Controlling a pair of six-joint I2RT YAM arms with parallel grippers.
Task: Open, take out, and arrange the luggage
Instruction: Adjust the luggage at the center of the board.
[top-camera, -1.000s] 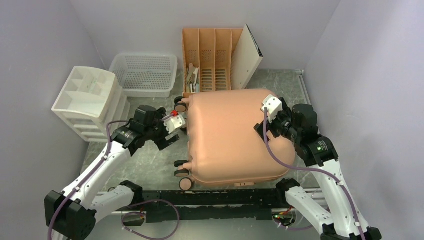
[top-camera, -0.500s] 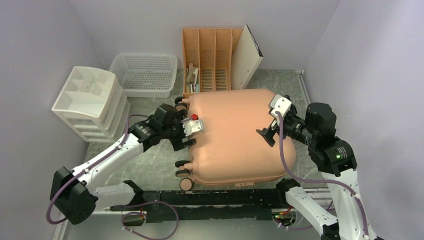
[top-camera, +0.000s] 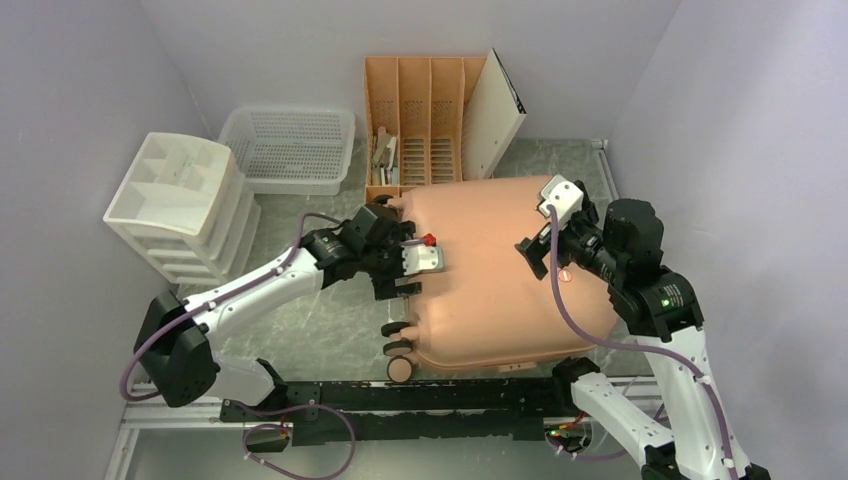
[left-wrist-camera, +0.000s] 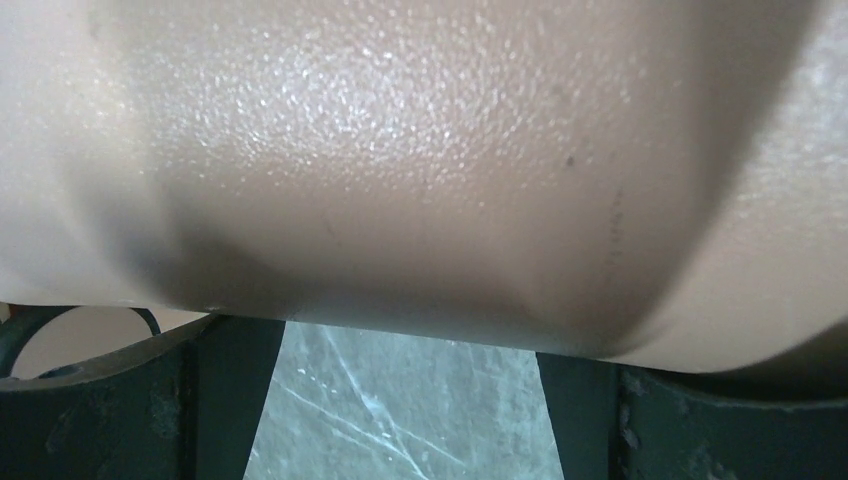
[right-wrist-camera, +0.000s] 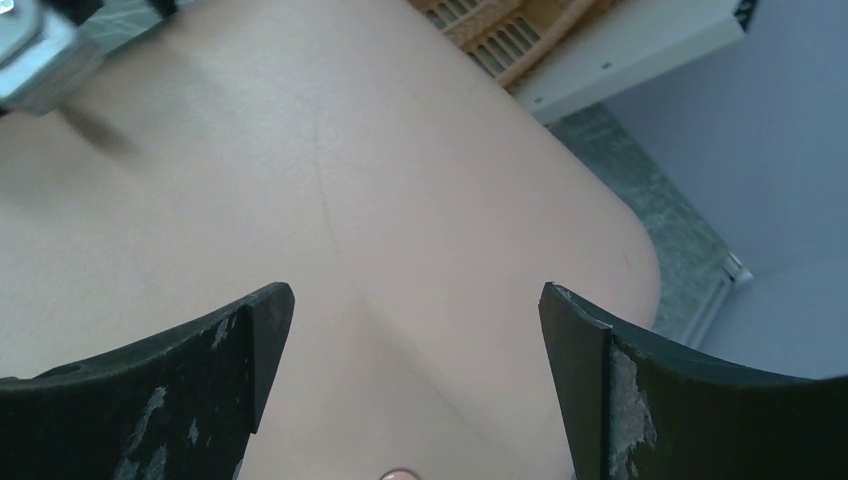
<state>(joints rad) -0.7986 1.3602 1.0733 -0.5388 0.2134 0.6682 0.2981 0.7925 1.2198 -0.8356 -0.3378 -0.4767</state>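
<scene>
The luggage (top-camera: 490, 280), a large salmon-pink hard-shell suitcase, lies flat and closed mid-table, its black wheels (top-camera: 398, 346) facing left. My left gripper (top-camera: 400, 285) is open at the wheel end, low against the shell. In the left wrist view the shell (left-wrist-camera: 420, 160) fills the top and overhangs both dark fingers (left-wrist-camera: 230, 400), with bare table between them. My right gripper (top-camera: 535, 258) hovers open over the luggage's right half. In the right wrist view its fingers (right-wrist-camera: 250, 340) straddle smooth shell (right-wrist-camera: 400, 200), just above the small round logo (right-wrist-camera: 405, 474).
An orange-tan slotted file rack (top-camera: 420, 115) with a white board (top-camera: 495, 110) leaning on it stands behind the luggage. A white mesh basket (top-camera: 290, 148) and a white drawer organiser (top-camera: 175, 205) sit at the back left. A black rail (top-camera: 400, 400) runs along the near edge.
My left arm has reached right against the wheel end, and the luggage has slid to the right. The right gripper has risen a little, staying open.
</scene>
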